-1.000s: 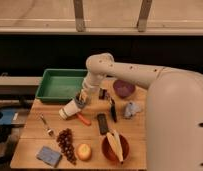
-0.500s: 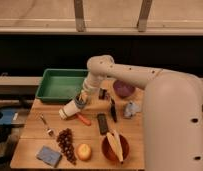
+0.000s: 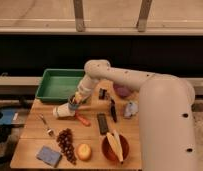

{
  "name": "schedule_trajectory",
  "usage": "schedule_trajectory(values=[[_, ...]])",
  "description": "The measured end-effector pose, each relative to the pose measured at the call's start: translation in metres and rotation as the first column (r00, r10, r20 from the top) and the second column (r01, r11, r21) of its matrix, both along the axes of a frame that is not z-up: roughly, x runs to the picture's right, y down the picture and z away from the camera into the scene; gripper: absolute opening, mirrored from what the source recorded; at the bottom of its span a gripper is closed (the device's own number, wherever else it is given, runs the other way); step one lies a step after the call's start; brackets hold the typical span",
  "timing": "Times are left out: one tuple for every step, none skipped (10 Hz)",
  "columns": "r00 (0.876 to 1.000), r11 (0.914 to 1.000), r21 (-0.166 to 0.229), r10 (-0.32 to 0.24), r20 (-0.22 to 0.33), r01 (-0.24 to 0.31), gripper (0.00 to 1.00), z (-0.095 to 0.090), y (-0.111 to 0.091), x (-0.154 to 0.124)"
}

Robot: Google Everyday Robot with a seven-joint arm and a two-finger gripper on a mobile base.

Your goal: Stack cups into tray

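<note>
- Camera view has my gripper low over the wooden table, just in front of the shallow bright green plastic tray, at the end of my white arm.
- The small dark blue plastic cup sits right under the gripper. I cannot tell whether the gripper is clamped on it, released, or only touching it.
- The slightly larger white plastic cup is on its side, with its wider end against the blue cup.
- I cannot tell whether the blue cup is partly pushed into the white one or only sits at its mouth.
- By my judgement the task is at an early to middle stage. Both cups are just outside the tray's near rim, and the tray holds nothing I can make out.
- What I judge is left: get one cup properly inside the other, then carry the pair over the rim and set it down in the tray.
- Hard to read: the gripper covers the blue cup's top, and a small yellowish patch on the gripper is too unclear to name.
- An orange-red stick-shaped object lies just beside the cups. I would keep clear of it, but I cannot say what it is.
</note>
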State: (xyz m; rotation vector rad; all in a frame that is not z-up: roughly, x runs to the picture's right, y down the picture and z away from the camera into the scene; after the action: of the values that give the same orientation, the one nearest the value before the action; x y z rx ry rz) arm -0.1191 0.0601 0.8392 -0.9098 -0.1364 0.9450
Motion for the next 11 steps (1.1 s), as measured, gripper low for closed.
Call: schedule_trajectory(values=[[0.999, 0.9999, 0.015, 0.001, 0.052, -0.002, 0.0, 0.0, -0.002, -0.017], [0.996, 0.9997, 0.026, 0.001, 0.09, -0.003, 0.0, 0.0, -0.003, -0.029], [0.988, 0.9992, 0.039, -0.005, 0.152, -0.001, 0.0, -0.001, -0.004, -0.053], [0.977, 0.9984, 0.055, -0.021, 0.213, 0.009, 0.0, -0.002, -0.004, -0.079], [0.966, 0.9972, 0.071, -0.043, 0.253, 0.026, 0.0, -0.005, -0.004, -0.1], [0.961, 0.9951, 0.085, -0.071, 0.267, 0.05, 0.0, -0.01, -0.005, -0.112], [0.957, 0.9911, 0.105, -0.107, 0.269, 0.082, 0.0, -0.019, -0.008, -0.128], [0.96, 0.9897, 0.11, -0.117, 0.254, 0.091, 0.0, -0.022, -0.011, -0.13], [0.963, 0.9881, 0.116, -0.126, 0.24, 0.101, 0.0, -0.026, -0.014, -0.128], [0.964, 0.9862, 0.123, -0.136, 0.228, 0.11, 0.0, -0.033, -0.015, -0.123], [0.965, 0.9851, 0.129, -0.14, 0.223, 0.114, 0.0, -0.039, -0.014, -0.113]])
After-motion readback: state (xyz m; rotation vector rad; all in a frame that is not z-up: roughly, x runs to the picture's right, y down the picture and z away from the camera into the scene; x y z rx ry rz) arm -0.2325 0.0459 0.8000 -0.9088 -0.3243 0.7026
